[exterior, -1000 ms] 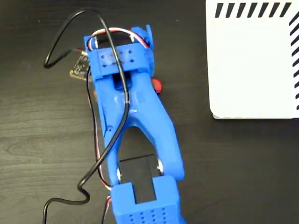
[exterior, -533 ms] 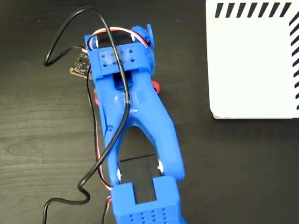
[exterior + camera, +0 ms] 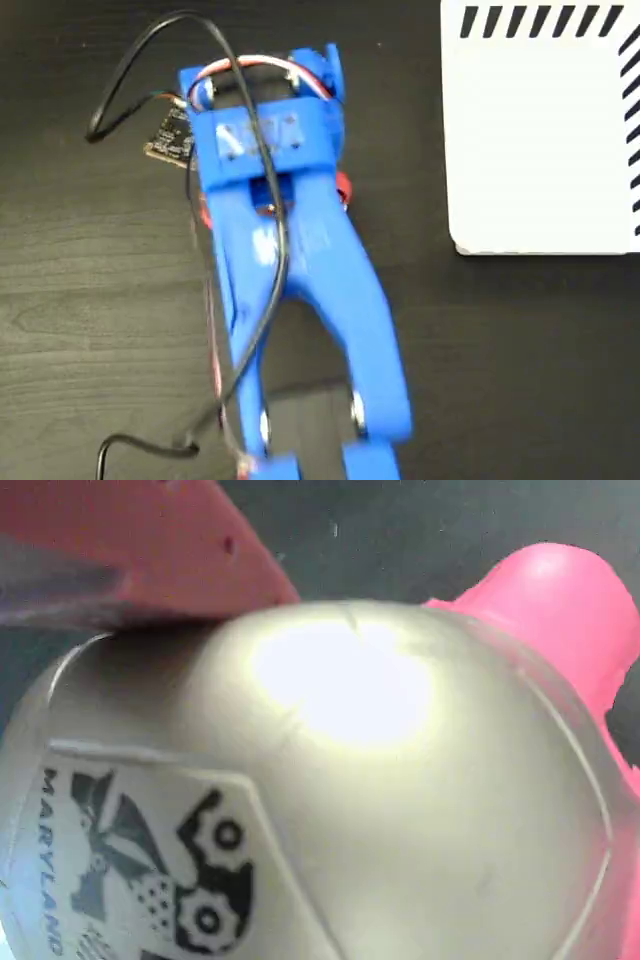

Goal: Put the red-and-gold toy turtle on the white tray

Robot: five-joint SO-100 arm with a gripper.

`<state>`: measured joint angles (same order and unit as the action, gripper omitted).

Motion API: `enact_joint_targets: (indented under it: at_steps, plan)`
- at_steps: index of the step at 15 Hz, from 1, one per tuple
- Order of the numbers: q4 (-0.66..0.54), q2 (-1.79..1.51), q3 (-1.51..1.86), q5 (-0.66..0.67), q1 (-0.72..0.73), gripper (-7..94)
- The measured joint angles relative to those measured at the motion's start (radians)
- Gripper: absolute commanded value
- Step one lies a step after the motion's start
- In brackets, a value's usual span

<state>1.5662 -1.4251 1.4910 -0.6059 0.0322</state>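
Leftmost in the fixed view, a black cable loops over the dark wood-grain desk, and a small circuit board sits at the left edge of the blue arm. That arm runs from the bottom of the picture up to its wrist block near the top, and it covers nearly all of what lies beneath it. Only slivers of the red-and-gold toy turtle show: a red bit at the arm's right edge and another thin red strip at its left edge, both just below the wrist block. The tool itself is hidden under the arm in this view. Well to the right, apart from arm and turtle, the white tray fills the upper right corner, with short dark diagonal stripes along its top and right edges and nothing on the part that shows.

In the wrist view, going from the left, a reddish finger of the tool lies across the upper left corner, right against the turtle's shiny gold shell. The shell fills most of the picture and carries a dark printed logo with the word MARYLAND at lower left. A red, rounded part of the turtle sticks out at the upper right. Whether the tool is apart or clamped on the turtle I cannot tell, since only that one finger shows.
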Motion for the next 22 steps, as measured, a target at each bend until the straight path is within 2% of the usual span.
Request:
enact_joint_targets:
  at_steps: [4,7,13,17,22]
  plan:
    - [0.006,-0.037,0.011,0.008,-0.005,0]
    - [0.067,-0.075,-0.002,0.037,-0.032,0]
    - [0.127,-0.074,-0.298,0.176,-0.391,0]
    - [0.14,0.055,-0.459,0.215,-0.538,0]
    - [0.051,0.298,-0.555,0.221,-0.637,0]
